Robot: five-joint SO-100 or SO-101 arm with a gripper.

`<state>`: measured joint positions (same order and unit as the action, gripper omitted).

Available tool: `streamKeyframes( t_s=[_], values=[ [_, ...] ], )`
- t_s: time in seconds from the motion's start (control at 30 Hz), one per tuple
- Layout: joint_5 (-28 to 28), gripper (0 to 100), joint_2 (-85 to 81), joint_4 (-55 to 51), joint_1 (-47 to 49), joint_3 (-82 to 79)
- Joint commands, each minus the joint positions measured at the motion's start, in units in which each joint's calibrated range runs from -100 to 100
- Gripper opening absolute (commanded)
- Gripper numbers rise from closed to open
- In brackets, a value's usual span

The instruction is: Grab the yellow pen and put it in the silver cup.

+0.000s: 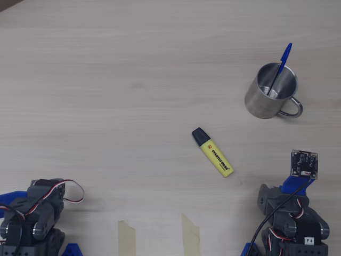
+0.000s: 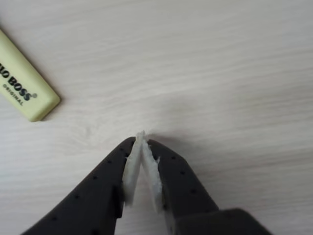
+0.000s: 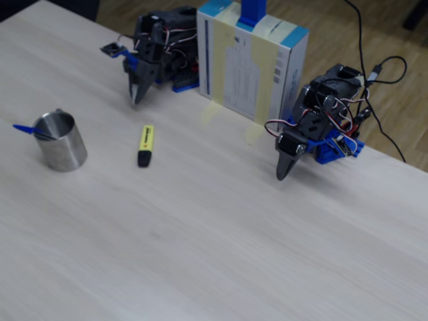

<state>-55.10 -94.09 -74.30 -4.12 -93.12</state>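
The yellow pen (image 1: pixel 213 153), a chunky highlighter with a black cap, lies flat on the pale wooden table. It also shows in the fixed view (image 3: pixel 145 144). Only its yellow tail end (image 2: pixel 24 88) shows at the upper left of the wrist view. My gripper (image 2: pixel 142 138) is shut and empty, with white padding on its fingers (image 2: pixel 131 171). Its tips point down at bare table to the right of the pen's tail. In the fixed view the gripper (image 3: pixel 136 100) hangs a little behind the pen. The silver cup (image 1: pixel 256 104) stands upright further off (image 3: pixel 63 144), handle outward.
A thin blue ballpoint (image 1: pixel 282 66) leans inside the cup. A second arm (image 3: pixel 307 140) rests at the other side (image 1: pixel 32 218). A white and blue box (image 3: pixel 251 60) stands between the arms. Two tape strips (image 1: pixel 126 237) lie at the table's near edge.
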Motion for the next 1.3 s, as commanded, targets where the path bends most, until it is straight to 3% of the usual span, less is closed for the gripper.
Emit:
streamKeyframes(
  t_s=[0.0,0.77,1.27],
  values=[
    [0.4,3,4.5,-0.6,1.2,6.8],
    [0.4,21,30.8,-0.2,11.1,27.6],
    [11.5,21,50.5,-0.2,11.1,40.5]
  ],
)
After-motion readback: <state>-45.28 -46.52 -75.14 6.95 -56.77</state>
